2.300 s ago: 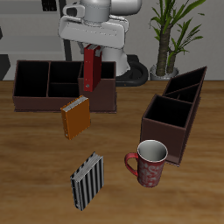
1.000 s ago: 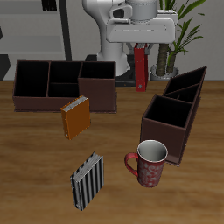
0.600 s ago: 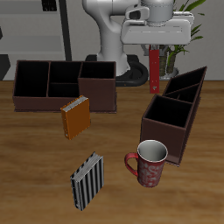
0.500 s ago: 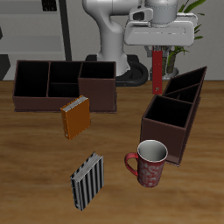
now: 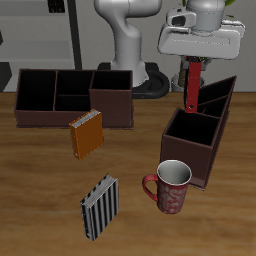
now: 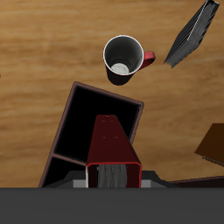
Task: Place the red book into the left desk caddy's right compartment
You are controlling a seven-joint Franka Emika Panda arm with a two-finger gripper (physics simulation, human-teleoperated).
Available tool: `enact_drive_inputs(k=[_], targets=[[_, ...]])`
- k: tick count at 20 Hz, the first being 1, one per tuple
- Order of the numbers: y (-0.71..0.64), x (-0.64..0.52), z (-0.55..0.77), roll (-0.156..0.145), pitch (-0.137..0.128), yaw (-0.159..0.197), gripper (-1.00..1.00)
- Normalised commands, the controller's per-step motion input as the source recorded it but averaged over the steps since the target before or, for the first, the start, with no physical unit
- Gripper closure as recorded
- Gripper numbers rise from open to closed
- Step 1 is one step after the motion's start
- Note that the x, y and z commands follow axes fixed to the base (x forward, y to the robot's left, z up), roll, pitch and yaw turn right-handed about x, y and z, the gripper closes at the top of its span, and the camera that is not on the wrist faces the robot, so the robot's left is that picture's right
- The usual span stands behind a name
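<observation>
A second dark caddy (image 5: 72,95) sits square at the tabletop's (image 5: 30,190) back. Before it lies an orange book (image 5: 86,134), then a striped book (image 5: 99,207) beside a red mug (image 5: 168,186). A potted plant (image 5: 200,30) stands behind.

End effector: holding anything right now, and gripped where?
Yes. The end effector holds the red book by its upper end. The book hangs upright above the right desk caddy.
</observation>
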Motion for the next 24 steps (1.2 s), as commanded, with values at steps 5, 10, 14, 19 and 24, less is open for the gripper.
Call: enact_drive_inputs(k=[5, 10, 14, 19, 24], targets=[[0.07, 0.13, 0.07, -0.035, 0.001, -0.035, 1.0], [0.12, 0.14, -0.04, 0.003, 0.009, -0.009, 1.0], [0.09, 0.11, -0.11, 0.006, 0.023, 0.004, 1.0], [0.08, 0.09, -0.05, 0.009, -0.004, 0.019, 1.0], [-0.07, 0.15, -0.12, -0.001, 0.031, 0.002, 1.0]])
